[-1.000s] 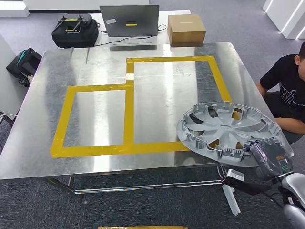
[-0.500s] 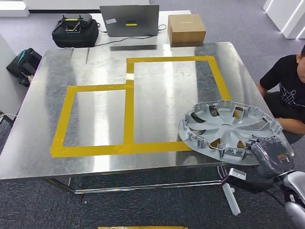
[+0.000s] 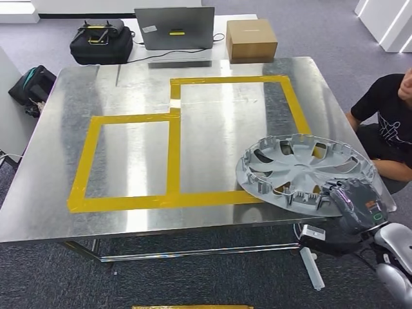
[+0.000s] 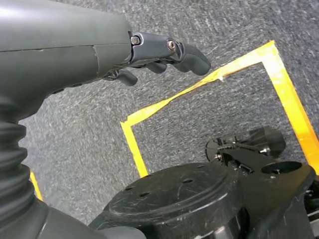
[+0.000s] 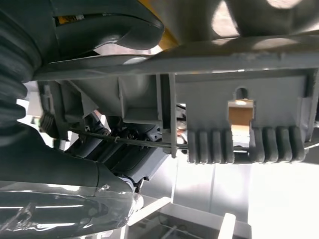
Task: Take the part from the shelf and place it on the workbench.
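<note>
The part is a grey plastic wheel cover (image 3: 304, 169), held tilted over the near right corner of the metal workbench (image 3: 136, 84). My right hand (image 3: 357, 205) grips its near rim from the right. The right wrist view shows the cover's ribbed underside (image 5: 240, 104) close up, with my thumb (image 5: 109, 25) lying across the rim. Whether the cover touches the bench top I cannot tell. My left hand (image 4: 165, 52) hangs over grey carpet, its fingers spread and nothing in them.
Yellow tape (image 3: 174, 154) marks two joined rectangles on the bench top. A laptop (image 3: 175, 27), a cardboard box (image 3: 252, 38) and a black bag (image 3: 101, 40) lie beyond the far edge. A person in a black shirt (image 3: 389, 122) sits by the bench's right side.
My right hand has carried the wheel cover slightly left and away from me, further over the bench. The person's head has dipped a little.
</note>
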